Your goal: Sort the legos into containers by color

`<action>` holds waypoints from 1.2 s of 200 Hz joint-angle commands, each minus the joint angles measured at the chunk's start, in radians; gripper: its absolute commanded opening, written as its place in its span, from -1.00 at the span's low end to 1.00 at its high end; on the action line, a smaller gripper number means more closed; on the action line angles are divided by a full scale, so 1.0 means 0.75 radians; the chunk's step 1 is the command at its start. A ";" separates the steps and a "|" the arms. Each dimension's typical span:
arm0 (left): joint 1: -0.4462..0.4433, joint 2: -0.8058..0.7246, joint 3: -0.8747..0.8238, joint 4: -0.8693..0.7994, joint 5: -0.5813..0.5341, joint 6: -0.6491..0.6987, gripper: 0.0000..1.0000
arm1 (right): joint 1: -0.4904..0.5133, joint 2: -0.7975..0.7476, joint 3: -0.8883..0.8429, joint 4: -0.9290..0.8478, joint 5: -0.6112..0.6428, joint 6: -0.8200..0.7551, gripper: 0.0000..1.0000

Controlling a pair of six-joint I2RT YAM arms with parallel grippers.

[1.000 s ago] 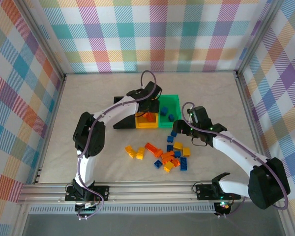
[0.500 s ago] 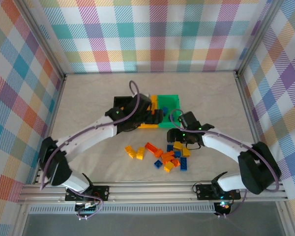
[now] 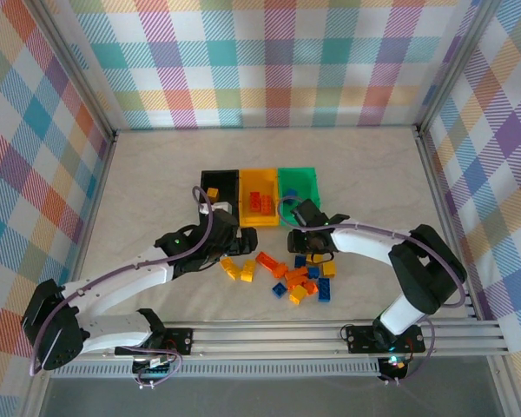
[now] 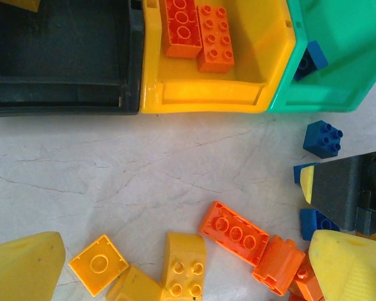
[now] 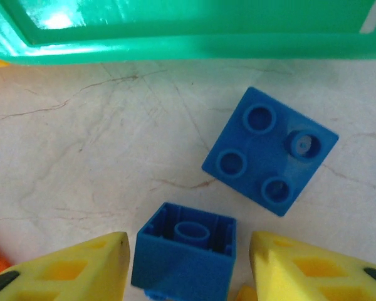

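Marbled table (image 3: 156,174): your right gripper (image 5: 187,263) straddles a blue brick (image 5: 185,248), gaps either side, likely for the green bin (image 5: 175,44); left gripper (image 4: 188,266) gapes empty.

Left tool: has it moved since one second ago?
Yes. The left tool has come back from above the yellow bin toward the near side, and now hangs in front of it.

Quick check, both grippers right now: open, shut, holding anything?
Left gripper: open, holding nothing.
Right gripper: set either side of an upturned blue brick; cannot tell whether it is gripped.
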 commanded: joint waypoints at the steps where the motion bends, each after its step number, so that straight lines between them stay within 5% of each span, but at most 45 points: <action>1: 0.005 -0.017 -0.035 0.035 -0.032 -0.039 1.00 | 0.011 0.022 0.039 -0.017 0.048 0.030 -0.08; 47: 0.006 -0.056 -0.061 0.043 -0.028 -0.049 1.00 | 0.022 -0.069 0.028 -0.024 0.051 -0.002 -0.37; 95: 0.014 -0.129 -0.078 0.055 0.043 -0.002 1.00 | 0.000 -0.320 0.128 -0.115 0.078 -0.105 -0.37; 173: 0.017 -0.121 -0.093 -0.005 0.098 0.000 1.00 | -0.174 0.171 0.692 -0.237 0.061 -0.191 -0.30; 200: 0.019 -0.136 -0.101 -0.033 0.090 -0.002 1.00 | -0.211 0.280 0.799 -0.262 0.071 -0.178 -0.15; 226: 0.027 -0.137 -0.110 -0.034 0.100 0.003 1.00 | -0.226 0.333 0.859 -0.267 0.033 -0.177 0.39; 240: 0.029 -0.131 -0.108 -0.032 0.107 0.012 1.00 | -0.226 0.311 0.861 -0.257 0.009 -0.183 0.51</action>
